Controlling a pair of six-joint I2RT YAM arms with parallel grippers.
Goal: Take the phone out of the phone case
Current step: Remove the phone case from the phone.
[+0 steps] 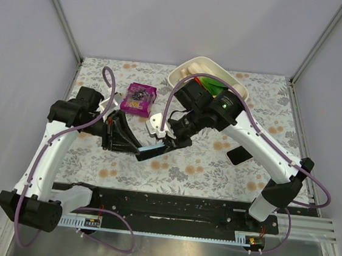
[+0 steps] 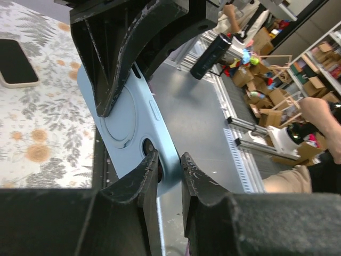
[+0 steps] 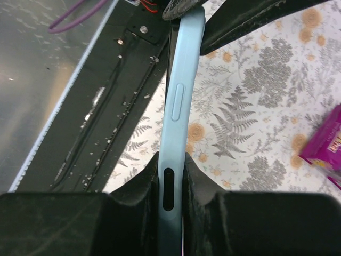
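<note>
Pale blue and soft-looking, the phone case [image 1: 151, 148] wants a slow peel: one end anchored firmly while the other end's rim is bent back without twisting. It hangs over the table's [image 1: 215, 175] centre, the left gripper [image 2: 169, 160] clamped on its 9 o'clock end and the right gripper [image 3: 171, 162] on its 3 o'clock end. Whether anything sits inside cannot be told.

Pale blue phone case [image 3: 178, 106]; bench [image 1: 215, 169] covered in white cloth printed with grey ferns and orange flowers; magenta packet [image 1: 138, 98] with yellow markings; cream tray [image 1: 192, 69] with green contents [image 1: 212, 83]; white arms [image 1: 52, 152], purple cables [image 1: 20, 210].
</note>
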